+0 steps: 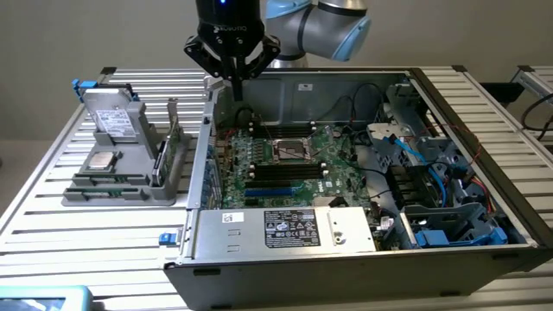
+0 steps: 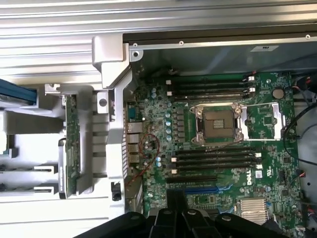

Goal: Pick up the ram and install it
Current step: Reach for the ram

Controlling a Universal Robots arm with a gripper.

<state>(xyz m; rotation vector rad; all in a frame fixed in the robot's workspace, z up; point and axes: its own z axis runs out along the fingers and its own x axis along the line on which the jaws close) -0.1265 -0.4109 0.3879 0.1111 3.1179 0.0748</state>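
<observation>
The ram is a thin dark-green stick standing on edge in the grey holder at the exterior view's left, outside the computer case. My gripper hangs high over the case's back left corner, well apart from the ram, fingers pointing down and shut on nothing. In the wrist view its dark fingers are pressed together above the motherboard. Black memory slots lie on both sides of the open processor socket. A green board stands on edge in the holder; I cannot tell whether it is the ram.
The holder also carries a hard drive, a square silver processor and a taller green card. The case's side wall rises between holder and motherboard. Cables and blue drive brackets crowd the case's right half. A power supply sits in front.
</observation>
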